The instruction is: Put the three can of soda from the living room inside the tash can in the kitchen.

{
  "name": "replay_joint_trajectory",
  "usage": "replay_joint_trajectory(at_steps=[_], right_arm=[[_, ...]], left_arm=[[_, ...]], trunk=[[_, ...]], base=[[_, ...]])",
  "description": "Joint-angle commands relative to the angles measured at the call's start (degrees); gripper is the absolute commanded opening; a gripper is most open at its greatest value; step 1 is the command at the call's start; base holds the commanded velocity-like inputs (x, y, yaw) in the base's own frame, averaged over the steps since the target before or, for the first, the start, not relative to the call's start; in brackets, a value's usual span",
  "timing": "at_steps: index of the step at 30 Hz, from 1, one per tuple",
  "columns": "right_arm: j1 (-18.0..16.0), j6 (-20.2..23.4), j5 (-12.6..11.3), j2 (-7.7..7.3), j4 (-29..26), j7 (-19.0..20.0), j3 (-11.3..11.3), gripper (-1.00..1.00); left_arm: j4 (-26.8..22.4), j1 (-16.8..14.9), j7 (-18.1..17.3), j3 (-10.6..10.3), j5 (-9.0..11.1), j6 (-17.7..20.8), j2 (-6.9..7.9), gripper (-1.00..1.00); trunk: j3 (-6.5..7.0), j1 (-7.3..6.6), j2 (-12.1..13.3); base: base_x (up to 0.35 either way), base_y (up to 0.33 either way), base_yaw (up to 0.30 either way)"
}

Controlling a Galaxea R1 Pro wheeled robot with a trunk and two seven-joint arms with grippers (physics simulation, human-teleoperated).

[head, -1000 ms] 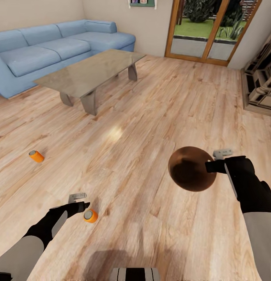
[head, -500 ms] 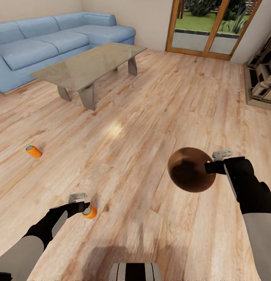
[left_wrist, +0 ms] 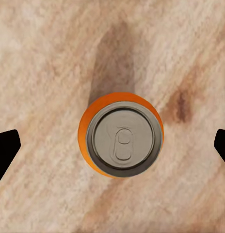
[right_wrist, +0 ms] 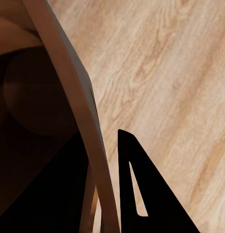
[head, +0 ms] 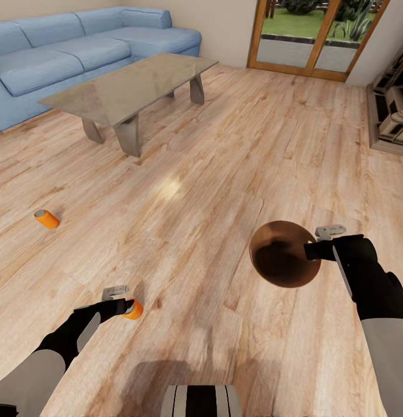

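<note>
An orange can of soda (head: pixel 134 310) stands on the wood floor just under my left gripper (head: pixel 123 303). In the left wrist view its silver top (left_wrist: pixel 122 141) faces the camera, centred in my open left gripper (left_wrist: pixel 114 147), whose fingertips (left_wrist: pixel 6 149) stand wide on both sides without touching it. A second orange can (head: pixel 46 219) lies on the floor at the far left. My right gripper (head: pixel 312 249) is shut on the rim of the tash can (head: pixel 281 253), held above the floor with its brown inside showing. The rim (right_wrist: pixel 73 92) runs past the right finger (right_wrist: pixel 141 194).
This is the living room. A glass-topped coffee table (head: pixel 123 87) stands at the back left before a light-blue sofa (head: pixel 62 55). Wood-framed glass doors (head: pixel 308 35) are at the back, and shelving (head: pixel 392 110) is at the right edge. Open wood floor lies between.
The whole view has shifted, so the camera moved. My left gripper now sits closer over the near orange can. The right gripper still holds the bin.
</note>
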Motion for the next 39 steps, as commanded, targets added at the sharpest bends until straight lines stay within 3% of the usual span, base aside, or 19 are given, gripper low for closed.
replay_joint_trajectory(at_steps=[1,20,34,39], right_arm=[[-0.01,0.05,-0.59,0.03,-0.01,0.33,-0.01,-1.00],[0.00,0.05,-0.48,0.05,-0.09,0.33,0.13,-1.00],[0.02,0.05,-0.44,0.05,-0.09,0.33,0.24,-1.00],[0.01,0.05,-0.49,0.06,-0.08,0.33,0.25,-1.00]], left_arm=[[-0.45,0.03,0.00,0.00,0.00,-0.02,0.01,1.00],[-2.47,0.17,0.08,0.00,0.00,0.00,0.02,1.00],[-2.53,0.16,0.00,0.00,0.00,0.06,0.02,1.00],[-2.53,0.16,0.05,0.02,0.00,-0.01,0.02,1.00]], trunk=[[-0.08,-0.01,0.00],[-1.74,-0.01,0.00],[-5.48,3.07,-5.62],[-5.85,3.07,-5.62]], base=[[0.008,0.000,0.000],[0.075,-0.019,0.000],[0.000,0.000,0.000],[0.000,0.000,0.000]])
